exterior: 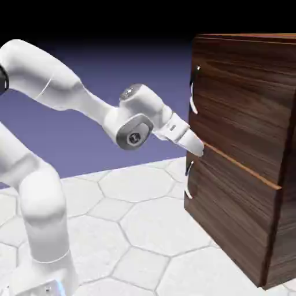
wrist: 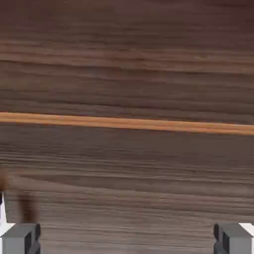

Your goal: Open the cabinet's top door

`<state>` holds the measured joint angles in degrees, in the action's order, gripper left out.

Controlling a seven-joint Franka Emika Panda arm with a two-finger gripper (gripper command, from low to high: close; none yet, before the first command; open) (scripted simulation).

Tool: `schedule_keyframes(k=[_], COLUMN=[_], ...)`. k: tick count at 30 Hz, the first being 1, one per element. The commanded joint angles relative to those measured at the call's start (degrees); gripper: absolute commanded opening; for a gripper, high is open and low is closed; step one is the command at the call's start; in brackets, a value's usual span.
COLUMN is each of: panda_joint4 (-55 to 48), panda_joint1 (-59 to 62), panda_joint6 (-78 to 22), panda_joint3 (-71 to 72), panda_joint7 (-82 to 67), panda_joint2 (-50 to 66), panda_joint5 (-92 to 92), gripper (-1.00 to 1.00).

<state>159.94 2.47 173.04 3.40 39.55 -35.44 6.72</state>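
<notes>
Against the cabinet (exterior: pixel 243 144), tool (exterior: pixel 199 148) angled down, spread.

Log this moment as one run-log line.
gripper: open, empty | position: at seam between the panels, below top door handle | top door: shut | cabinet: wood fills hand view

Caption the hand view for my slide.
Open gripper close against the cabinet front, aimed near the orange seam between its doors.

Evenly bright rendered light on the white arm (exterior: pixel 52 92) and pale floor (exterior: pixel 144 231) — backdrop darkens toward the top. The cabinet (exterior: pixel 248 144) fills the hand view, its grain softly blurred — no glare.
</notes>
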Motion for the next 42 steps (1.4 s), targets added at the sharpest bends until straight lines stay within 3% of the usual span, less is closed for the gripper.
schedule_keyframes(k=[1,42], panda_joint4=[-0.39,-16.48], panda_joint1=[1.17,49.18], panda_joint6=[-0.36,-15.10], panda_joint3=[1.26,52.95], panda_joint7=[-1.08,-45.25], panda_joint2=[-1.03,-43.38], panda_joint5=[2.50,104.68], gripper=[0.00,0.00])
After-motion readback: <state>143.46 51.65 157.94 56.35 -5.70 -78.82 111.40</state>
